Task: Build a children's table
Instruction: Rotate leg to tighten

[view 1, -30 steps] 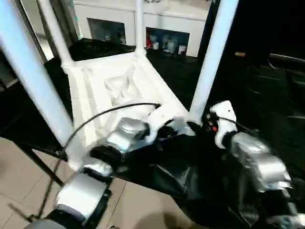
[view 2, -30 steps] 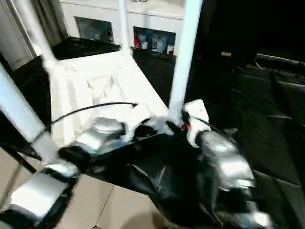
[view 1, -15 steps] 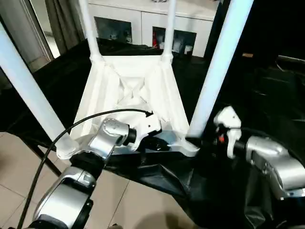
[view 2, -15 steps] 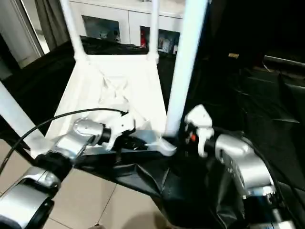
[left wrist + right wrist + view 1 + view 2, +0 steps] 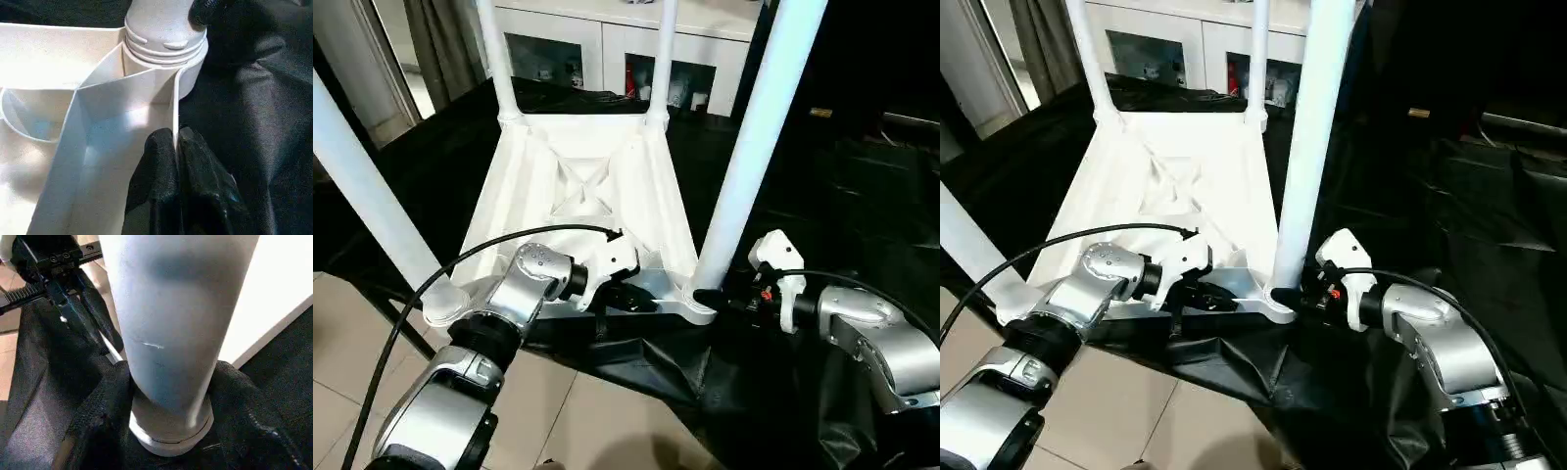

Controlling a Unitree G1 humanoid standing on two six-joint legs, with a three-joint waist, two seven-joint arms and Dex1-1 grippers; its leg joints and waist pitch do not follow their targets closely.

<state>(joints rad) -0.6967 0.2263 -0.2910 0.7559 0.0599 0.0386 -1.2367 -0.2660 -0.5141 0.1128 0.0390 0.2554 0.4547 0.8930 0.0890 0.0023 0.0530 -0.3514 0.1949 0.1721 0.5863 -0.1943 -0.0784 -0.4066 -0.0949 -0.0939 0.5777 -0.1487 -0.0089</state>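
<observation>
The tabletop (image 5: 582, 201) lies upside down on a black cloth (image 5: 862, 196), ribbed underside up, with four legs standing upright from its corner sockets: near-left leg (image 5: 367, 186), near-right leg (image 5: 754, 137), far-left leg (image 5: 494, 54) and far-right leg (image 5: 664, 54). The left gripper (image 5: 625, 299) sits at the tabletop's near edge, just left of the near-right corner; in the left wrist view its fingers (image 5: 159, 166) are pinched shut on the thin rim (image 5: 175, 115) of the tabletop, one finger on each side of the wall, with the threaded foot of the near-right leg (image 5: 164, 34) seated in its socket just beyond. A black cable (image 5: 509, 245) arcs from the left forearm over to the wrist. The right gripper (image 5: 724, 302) is at the base of the near-right leg from the right side; in the right wrist view its two fingers (image 5: 110, 411) stand on either side of the leg (image 5: 176, 318), close against the tube just above the socket collar, gripping it. The left gripper (image 5: 63, 279) shows beyond, at the rim. Beyond the table stands a white cabinet (image 5: 607, 39) with open shelves; pale floor tiles (image 5: 352, 352) show at near left.
</observation>
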